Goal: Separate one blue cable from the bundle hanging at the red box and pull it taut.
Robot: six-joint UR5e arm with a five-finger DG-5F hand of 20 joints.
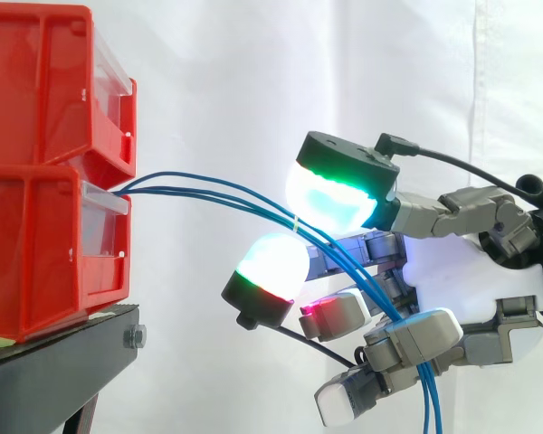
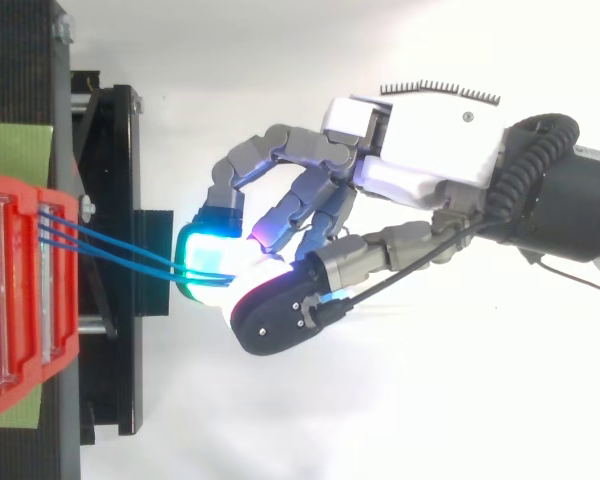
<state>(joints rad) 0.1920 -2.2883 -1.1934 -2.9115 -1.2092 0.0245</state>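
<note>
Three blue cables (image 1: 217, 196) leave the gap between the stacked red boxes (image 1: 45, 172) and run right and down, held together by a small white tie (image 1: 294, 221). They bow slightly and are not straight. The hand (image 1: 489, 276) comes in from the right with its fingers curled round the bundle. The cables pass between an upper glowing green-cyan pad (image 1: 330, 194) and a lower white pad (image 1: 271, 262), then behind a lower finger, and hang off the bottom edge. In the top view the cables (image 2: 120, 250) end between the pads of the hand (image 2: 430, 150).
The red boxes sit on a black stand (image 1: 63, 362) at the left, with a bolt at its corner. A white curtain hangs behind. In the top view the stand's black frame (image 2: 130, 200) lies between the boxes and the hand.
</note>
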